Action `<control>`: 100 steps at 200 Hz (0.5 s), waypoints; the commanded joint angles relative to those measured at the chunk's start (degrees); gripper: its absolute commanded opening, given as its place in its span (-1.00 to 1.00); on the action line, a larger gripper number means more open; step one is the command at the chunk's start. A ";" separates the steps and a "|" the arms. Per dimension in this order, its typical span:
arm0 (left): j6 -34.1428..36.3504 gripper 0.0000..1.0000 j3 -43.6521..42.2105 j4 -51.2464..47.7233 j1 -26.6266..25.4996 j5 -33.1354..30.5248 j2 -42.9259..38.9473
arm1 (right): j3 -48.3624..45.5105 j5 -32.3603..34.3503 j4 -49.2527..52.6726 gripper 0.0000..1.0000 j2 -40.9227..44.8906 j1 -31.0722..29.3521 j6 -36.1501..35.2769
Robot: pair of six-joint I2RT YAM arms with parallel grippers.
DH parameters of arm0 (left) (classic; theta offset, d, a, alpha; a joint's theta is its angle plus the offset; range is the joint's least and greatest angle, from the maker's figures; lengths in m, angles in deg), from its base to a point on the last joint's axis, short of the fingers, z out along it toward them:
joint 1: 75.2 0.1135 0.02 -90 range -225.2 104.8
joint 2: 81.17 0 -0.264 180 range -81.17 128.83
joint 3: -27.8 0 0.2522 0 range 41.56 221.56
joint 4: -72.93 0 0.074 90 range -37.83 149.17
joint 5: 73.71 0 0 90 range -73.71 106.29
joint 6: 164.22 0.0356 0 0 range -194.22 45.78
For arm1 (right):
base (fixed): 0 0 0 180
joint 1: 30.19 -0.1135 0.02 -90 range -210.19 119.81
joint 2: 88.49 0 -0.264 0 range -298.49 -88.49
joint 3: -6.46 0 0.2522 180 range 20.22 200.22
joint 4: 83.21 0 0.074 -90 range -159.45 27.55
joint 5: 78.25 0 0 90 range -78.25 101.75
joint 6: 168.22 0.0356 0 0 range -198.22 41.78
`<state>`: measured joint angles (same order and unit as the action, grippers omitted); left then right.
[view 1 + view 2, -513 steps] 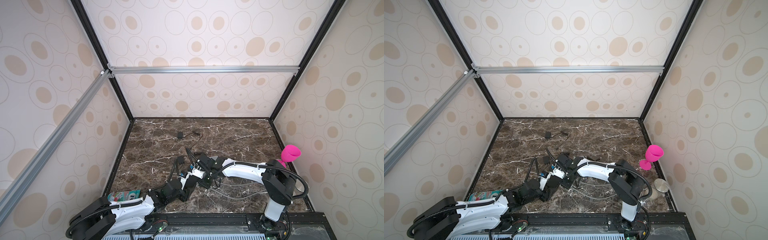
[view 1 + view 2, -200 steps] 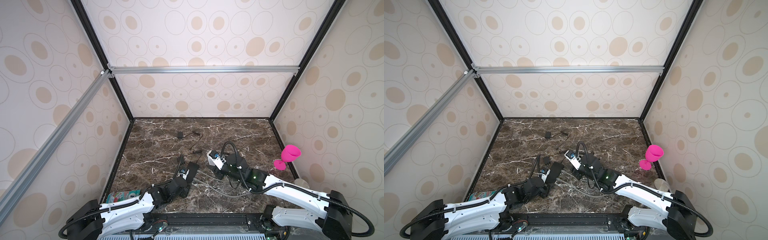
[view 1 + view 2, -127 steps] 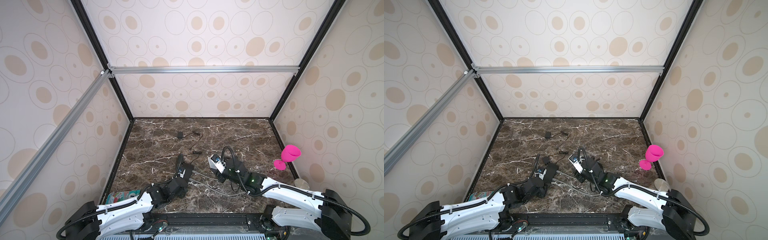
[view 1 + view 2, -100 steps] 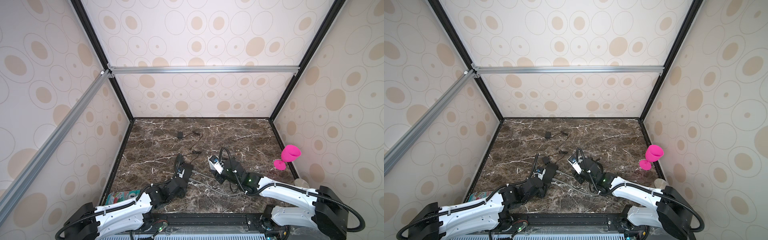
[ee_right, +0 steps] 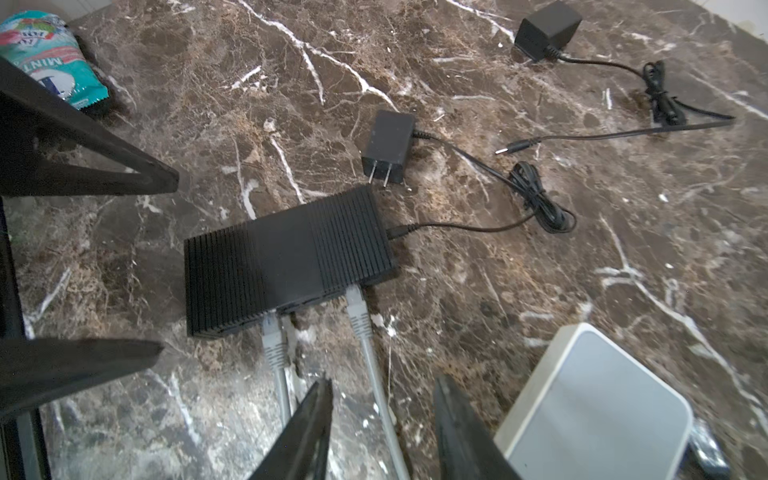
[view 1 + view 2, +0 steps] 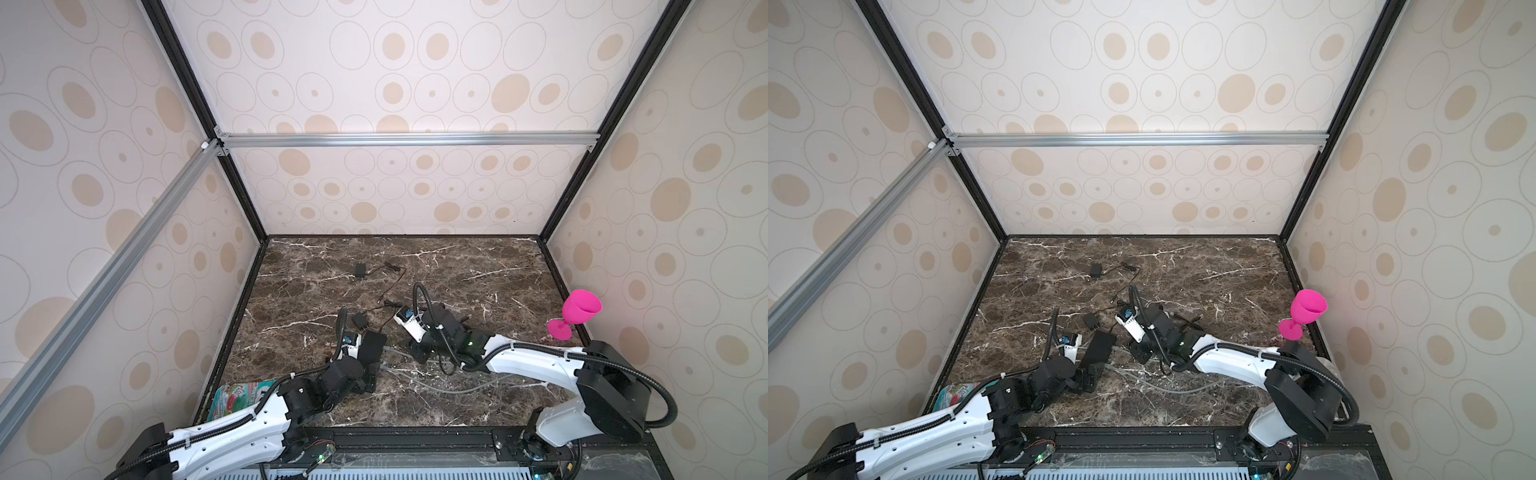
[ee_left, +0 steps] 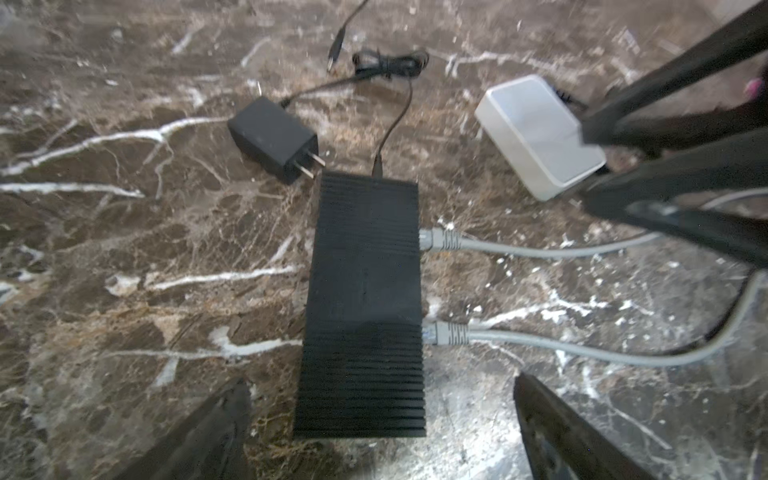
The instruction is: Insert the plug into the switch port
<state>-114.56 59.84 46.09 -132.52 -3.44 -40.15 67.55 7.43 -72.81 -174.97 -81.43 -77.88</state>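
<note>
Black ribbed switch (image 7: 365, 299) lies near-centre on the marble surface (image 7: 124, 249), two grey plugs (image 7: 442, 240) seated along its right side. We see the left hand (image 7: 380, 382) spread wide and empty, the right hand (image 5: 383, 382) parted, gripping nothing. We judge the plugs light and stiff: pinch the boot.

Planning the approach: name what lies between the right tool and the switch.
Right wrist view: two grey cables, plugged into the switch, run toward the right tool.

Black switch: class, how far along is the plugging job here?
Done: two grey plugs sit in side ports of the switch, and a thin black lead in its end. In hand: nothing; the left pincer and right pincer are open and empty. Left: apparently only to draw the arms back.
</note>
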 commanded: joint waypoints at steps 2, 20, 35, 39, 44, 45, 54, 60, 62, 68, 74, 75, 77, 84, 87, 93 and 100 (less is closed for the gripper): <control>-2.82 0.96 0.35 -2.54 -0.16 -4.00 -5.28 | 2.96 -3.82 2.53 -0.18 -3.68 0.33 3.74; -4.41 0.96 -0.07 -3.14 0.14 -6.81 -10.99 | 4.90 -6.51 1.69 -0.21 -7.01 0.33 9.08; -4.90 0.96 -0.57 -2.48 0.28 -8.29 -16.14 | 5.64 -6.82 -0.45 -0.21 -9.54 0.30 16.43; -4.86 0.96 -0.71 -2.27 0.27 -8.67 -17.55 | 5.74 -7.11 -1.27 -0.20 -10.22 0.35 18.34; -4.63 0.97 -0.78 -2.05 0.28 -8.87 -19.22 | 5.95 -7.35 -1.97 -0.20 -11.04 0.30 21.06; -4.60 0.97 -0.79 -2.00 0.28 -8.90 -19.57 | 6.03 -7.36 -2.08 -0.20 -11.23 0.28 21.79; -3.90 0.95 -0.84 -1.88 0.27 -9.40 -22.29 | 6.40 -7.61 -3.08 -0.21 -12.53 0.30 26.87; -3.66 0.95 -0.72 -2.01 0.28 -9.69 -23.80 | 6.52 -7.55 -3.84 -0.20 -13.27 0.26 30.36; -3.58 0.94 -0.66 -2.09 0.28 -9.78 -24.21 | 6.52 -7.48 -4.07 -0.20 -13.52 0.20 31.35; -3.33 0.94 -0.46 -2.55 0.23 -10.06 -25.37 | 6.46 -7.10 -4.50 -0.20 -14.12 0.14 34.72; -2.99 0.94 -0.28 -2.73 0.27 -10.15 -26.13 | 6.46 -6.71 -4.55 -0.20 -14.68 0.06 37.63; -2.95 0.94 -0.23 -2.73 0.28 -10.16 -26.19 | 6.46 -6.65 -4.60 -0.20 -14.73 0.03 38.07; -2.85 0.94 -0.19 -2.80 0.28 -10.16 -26.34 | 6.46 -6.42 -4.63 -0.20 -14.85 -0.03 38.82; -2.56 0.94 0.03 -3.12 0.28 -10.07 -26.78 | 6.47 -6.17 -4.93 -0.20 -15.30 -0.30 41.14; -2.50 0.94 0.12 -3.25 0.29 -10.02 -26.84 | 6.46 -6.24 -5.19 -0.20 -15.44 -0.35 41.90; -2.34 0.95 0.30 -3.43 0.28 -9.92 -26.81 | 6.19 -6.22 -5.92 -0.20 -15.67 -0.66 43.34; -2.14 0.95 0.43 -3.67 0.34 -9.70 -26.73 | 5.92 -6.23 -6.98 -0.20 -15.93 -0.90 44.86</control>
<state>-116.99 59.16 44.67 -132.34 -11.31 -66.40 72.93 1.20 -75.87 -189.83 -81.63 -45.59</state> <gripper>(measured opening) 0.973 0.398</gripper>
